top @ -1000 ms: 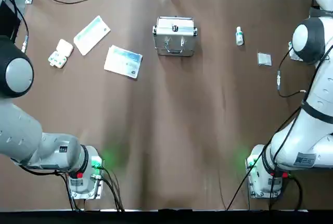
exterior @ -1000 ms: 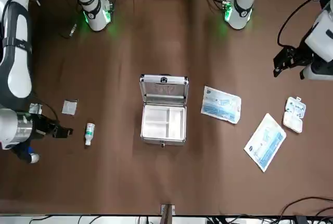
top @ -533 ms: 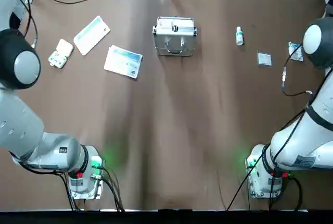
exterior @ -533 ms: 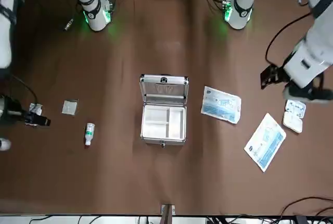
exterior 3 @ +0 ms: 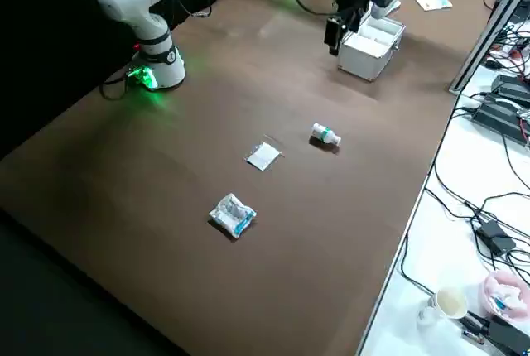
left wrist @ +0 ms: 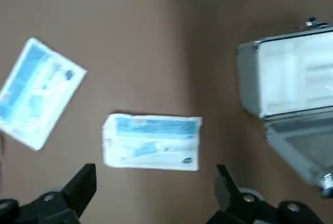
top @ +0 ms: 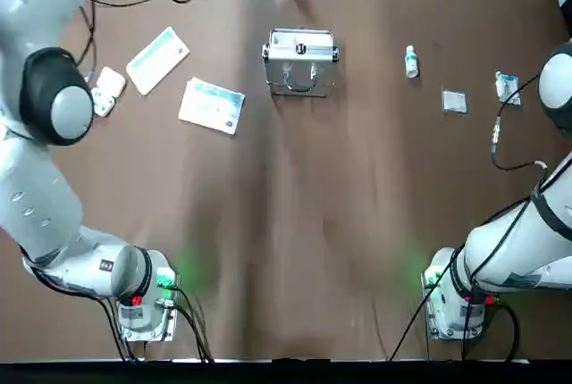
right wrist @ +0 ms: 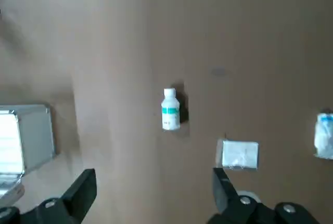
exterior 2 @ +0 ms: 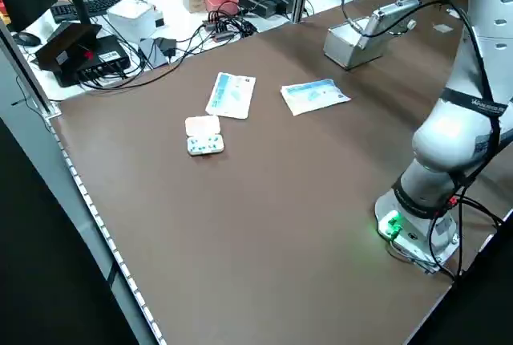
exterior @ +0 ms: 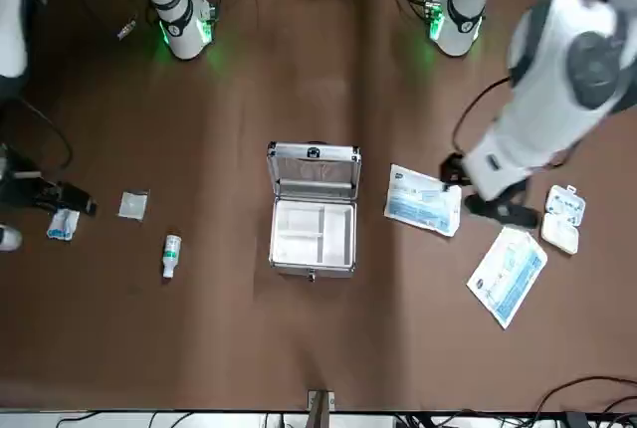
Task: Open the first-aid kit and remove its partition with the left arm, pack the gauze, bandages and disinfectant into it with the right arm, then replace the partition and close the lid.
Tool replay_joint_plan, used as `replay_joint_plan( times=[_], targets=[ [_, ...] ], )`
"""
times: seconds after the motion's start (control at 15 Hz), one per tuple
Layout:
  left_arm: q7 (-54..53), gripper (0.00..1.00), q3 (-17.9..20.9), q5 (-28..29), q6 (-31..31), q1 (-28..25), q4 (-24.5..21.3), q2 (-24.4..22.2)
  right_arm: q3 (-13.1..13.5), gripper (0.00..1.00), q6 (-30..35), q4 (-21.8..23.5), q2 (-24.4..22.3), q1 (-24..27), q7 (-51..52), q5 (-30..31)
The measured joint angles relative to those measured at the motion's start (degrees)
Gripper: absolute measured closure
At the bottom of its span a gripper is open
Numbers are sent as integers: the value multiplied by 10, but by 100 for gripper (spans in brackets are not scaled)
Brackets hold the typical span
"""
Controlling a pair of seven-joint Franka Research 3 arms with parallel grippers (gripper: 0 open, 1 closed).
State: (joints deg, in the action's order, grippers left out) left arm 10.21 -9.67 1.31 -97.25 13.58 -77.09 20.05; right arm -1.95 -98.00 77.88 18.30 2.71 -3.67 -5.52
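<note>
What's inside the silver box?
Inside the open silver box sits a white tray with little walls making sections. Its sections look empty. The tray hides whatever is underneath it, so I can't tell what's down there.

Apart from the right gripper's (right wrist: 155, 182) jaws, an opened silver metal case (exterior: 313, 271) is seen, white divided plastic tray (exterior: 299, 234) inside; nearer lie a teal-banded white bottle (right wrist: 170, 112), square white packet (right wrist: 240, 154) and crumpled white-blue pouch (right wrist: 324, 136).

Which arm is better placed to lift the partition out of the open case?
Left, probably: its open claw hangs nearer the case, while the right claw is farther out, beyond the bottle.
</note>
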Motion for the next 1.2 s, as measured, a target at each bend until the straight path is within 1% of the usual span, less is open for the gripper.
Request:
replay_joint_plan(
  times=[0.33,0.53,0.73,1.0,1.13,1.2],
  targets=[
    [86,0,0,0,-66,65,2,38,0,1,-102,82,10,-10,1,1],
    [130,0,0,0,-99,93,3,60,0,1,-152,118,46,-10,2,2],
    [173,0,0,0,-132,118,6,88,0,1,-190,127,98,-15,4,2],
    [222,0,1,0,-181,141,13,132,0,1,-210,128,151,-23,4,2],
    [233,0,1,0,-199,146,19,150,0,1,-236,128,173,-25,4,2],
    [245,0,1,0,-213,155,21,166,0,1,-263,128,193,-27,5,2]
  ],
)
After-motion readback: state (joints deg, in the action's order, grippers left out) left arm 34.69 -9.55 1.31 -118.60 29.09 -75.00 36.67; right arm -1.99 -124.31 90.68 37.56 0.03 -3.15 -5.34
